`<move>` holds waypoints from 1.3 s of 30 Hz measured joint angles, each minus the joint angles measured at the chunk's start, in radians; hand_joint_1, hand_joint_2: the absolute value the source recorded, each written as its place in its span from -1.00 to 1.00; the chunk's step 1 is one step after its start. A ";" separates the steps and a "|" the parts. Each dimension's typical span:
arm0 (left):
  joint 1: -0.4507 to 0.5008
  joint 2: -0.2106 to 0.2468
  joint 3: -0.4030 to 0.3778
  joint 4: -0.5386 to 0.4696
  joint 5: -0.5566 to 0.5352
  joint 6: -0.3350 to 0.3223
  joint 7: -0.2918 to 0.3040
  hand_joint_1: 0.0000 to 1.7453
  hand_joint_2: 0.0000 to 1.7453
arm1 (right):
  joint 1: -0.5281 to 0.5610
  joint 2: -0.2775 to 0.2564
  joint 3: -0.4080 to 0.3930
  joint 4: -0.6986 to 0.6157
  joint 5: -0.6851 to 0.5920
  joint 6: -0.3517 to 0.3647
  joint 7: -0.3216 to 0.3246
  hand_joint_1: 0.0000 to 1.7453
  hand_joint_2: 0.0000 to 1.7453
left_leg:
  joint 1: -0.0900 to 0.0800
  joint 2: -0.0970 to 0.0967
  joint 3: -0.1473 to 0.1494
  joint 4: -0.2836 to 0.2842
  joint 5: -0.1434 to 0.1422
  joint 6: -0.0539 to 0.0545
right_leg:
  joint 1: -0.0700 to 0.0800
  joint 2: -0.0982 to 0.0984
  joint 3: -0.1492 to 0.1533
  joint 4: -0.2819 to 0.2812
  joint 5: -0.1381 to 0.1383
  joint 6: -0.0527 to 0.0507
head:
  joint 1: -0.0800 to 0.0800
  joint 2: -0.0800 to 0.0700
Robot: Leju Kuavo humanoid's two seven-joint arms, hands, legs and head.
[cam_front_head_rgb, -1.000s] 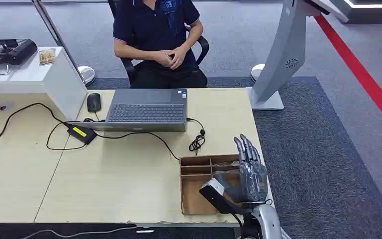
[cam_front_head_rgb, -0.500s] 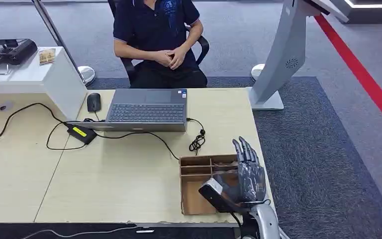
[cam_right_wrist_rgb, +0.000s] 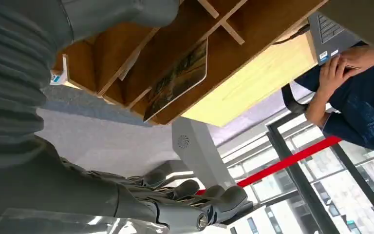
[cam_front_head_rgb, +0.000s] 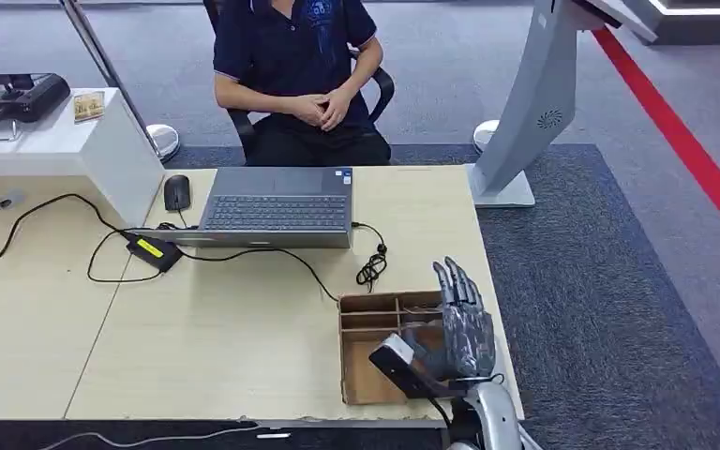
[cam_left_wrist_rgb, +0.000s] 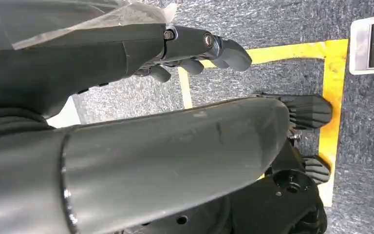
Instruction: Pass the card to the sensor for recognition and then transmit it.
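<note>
While the right hand hangs over the box, fingers straight and spread, holding nothing, the desk extends beyond it. Laptop sits well past the hand, a person behind that. Card lies inside the box, just under the palm. Left hand hangs over floor, fingers loosely curled, nothing in them.
</note>
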 joint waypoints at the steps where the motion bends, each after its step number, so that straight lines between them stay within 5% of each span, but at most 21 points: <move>1: 0.000 0.000 0.000 0.000 0.000 0.000 0.000 -1.00 -1.00 | -0.001 0.001 0.000 0.003 0.000 0.000 0.000 -1.00 1.00 | 0.000 0.000 0.000 0.000 0.000 0.000 | 0.000 0.000 0.000 0.000 0.000 0.000 | 0.000 0.000; 27: 0.000 0.000 0.000 0.000 -0.004 -0.001 -0.001 -1.00 -1.00 | -0.004 0.003 -0.001 0.023 0.024 -0.002 0.002 -0.88 1.00 | 0.000 0.000 0.000 0.000 0.000 0.000 | 0.000 0.000 0.000 0.000 0.000 0.000 | 0.000 0.000; 39: 0.000 0.002 0.000 0.000 -0.008 -0.003 -0.001 -1.00 -1.00 | -0.004 0.003 -0.002 0.024 0.024 -0.002 0.002 -0.58 1.00 | 0.000 0.000 0.000 0.000 0.000 0.000 | 0.000 0.000 0.000 0.000 0.000 0.000 | 0.000 0.000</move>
